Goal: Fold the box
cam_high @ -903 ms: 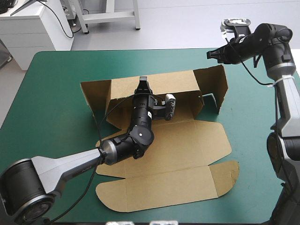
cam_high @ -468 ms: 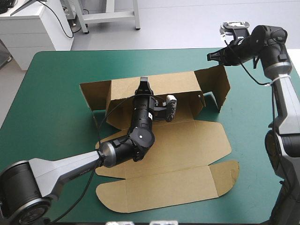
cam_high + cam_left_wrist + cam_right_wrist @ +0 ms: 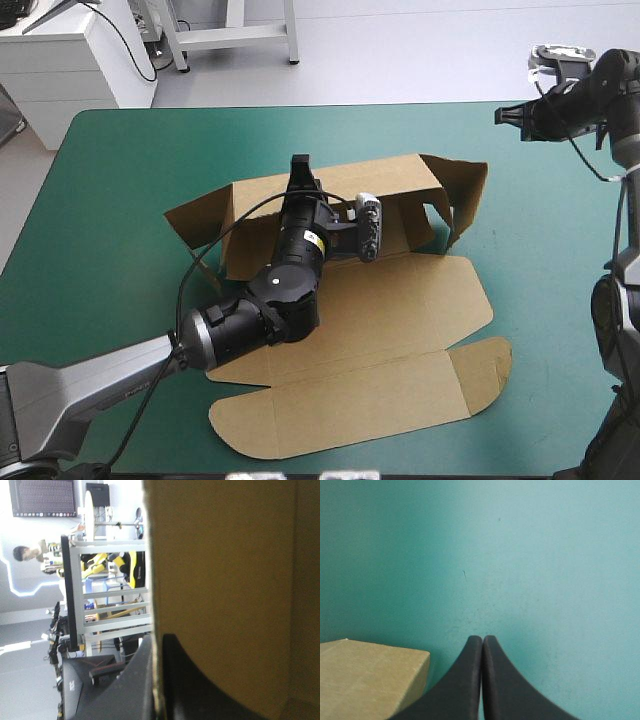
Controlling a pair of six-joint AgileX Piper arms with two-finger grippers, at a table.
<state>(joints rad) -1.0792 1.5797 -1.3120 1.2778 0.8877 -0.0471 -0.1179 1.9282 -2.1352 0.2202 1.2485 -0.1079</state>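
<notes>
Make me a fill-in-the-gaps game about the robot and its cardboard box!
1. The left gripper is ____ on the box's raised wall.
2. The right gripper holds ____.
3. The box's near flaps lie ____ on the cover.
4. The cover is coloured ____.
Missing words: shut, nothing, flat, teal-green.
</notes>
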